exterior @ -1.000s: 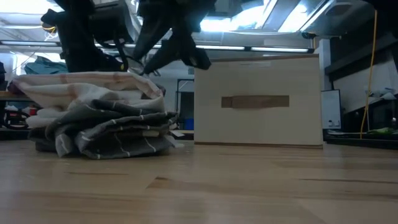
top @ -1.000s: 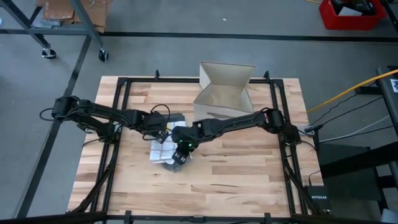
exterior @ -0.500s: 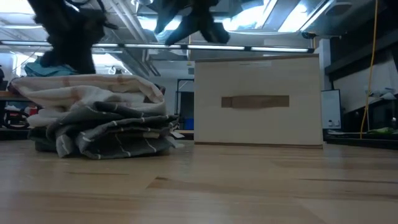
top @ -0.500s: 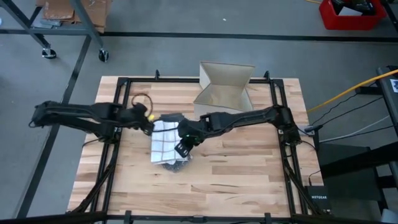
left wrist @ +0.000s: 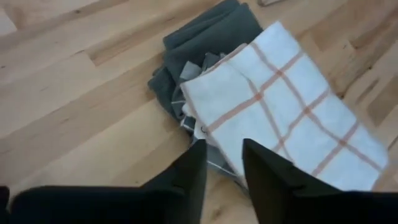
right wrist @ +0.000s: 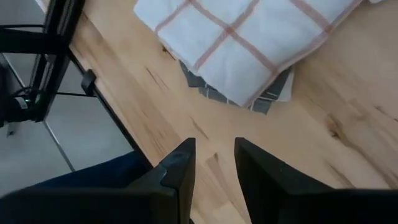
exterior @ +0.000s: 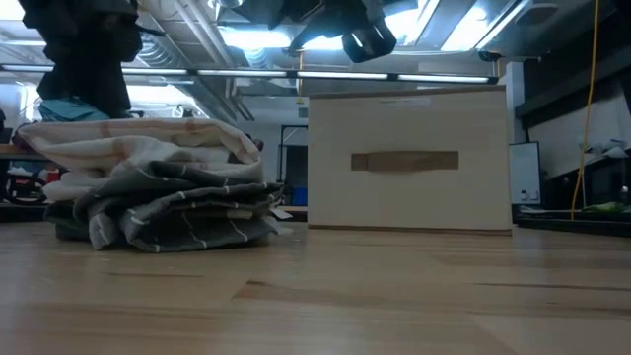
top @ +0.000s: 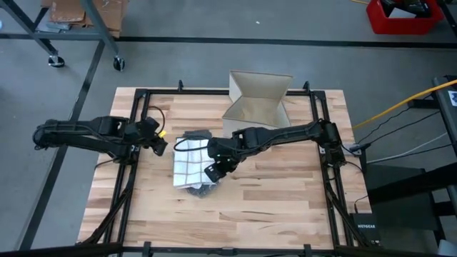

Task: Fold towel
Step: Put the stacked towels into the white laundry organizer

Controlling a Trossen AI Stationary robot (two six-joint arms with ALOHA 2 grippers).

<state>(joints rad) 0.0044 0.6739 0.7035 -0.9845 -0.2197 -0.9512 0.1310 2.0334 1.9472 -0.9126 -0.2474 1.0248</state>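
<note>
A white towel with orange checks (top: 188,164) lies folded on a pile of grey towels (top: 197,187) near the table's middle; the low view shows the white towel (exterior: 128,143) on top of the grey towels (exterior: 168,212). My left gripper (top: 160,145) hovers left of the pile, open, its fingers short of the white towel (left wrist: 286,112) and the grey towels (left wrist: 205,43). My right gripper (top: 213,171) hangs open above the pile's right edge; its wrist view looks down on the white towel (right wrist: 249,37) and the grey towels (right wrist: 273,99).
An open cardboard box (top: 257,100) stands at the table's far edge, just right of the pile; in the low view the box (exterior: 409,163) is behind the towels. Bare wood (top: 271,200) lies to the near and right of the pile. A black frame (top: 136,121) borders the tabletop.
My left gripper has drawn back from over the pile toward the table's left edge. My right gripper has risen and shifted a little to the right. The white checked towel, covered by both grippers before, now lies mostly in view on the grey pile.
</note>
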